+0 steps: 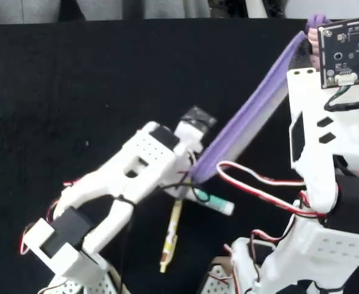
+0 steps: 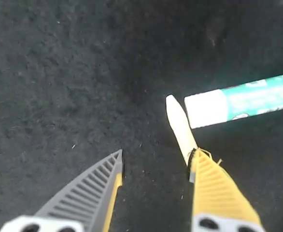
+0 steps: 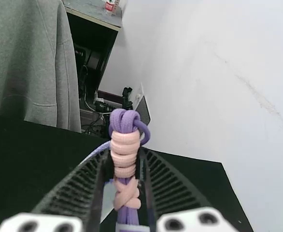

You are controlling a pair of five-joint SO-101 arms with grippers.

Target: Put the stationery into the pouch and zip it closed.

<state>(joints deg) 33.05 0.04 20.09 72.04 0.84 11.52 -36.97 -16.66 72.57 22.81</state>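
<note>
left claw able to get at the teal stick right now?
Probably yes. The left claw is open just short of the teal stick, with bare cloth between. The cream pen lies beside one fingertip and may get nudged.

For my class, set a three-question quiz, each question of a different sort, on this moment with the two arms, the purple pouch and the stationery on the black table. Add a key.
1. True or false: the purple fabric pouch lies flat on the black table.
2. The right gripper is shut on: A, a braided pink and purple cord; B, a ruler; C, nothing.
3. Fill the gap: the left gripper, close to the cream pen and the teal and white tube, is ____.

Key: 1 false, it hangs tilted, one end raised. 2 A. 3 open.
</note>
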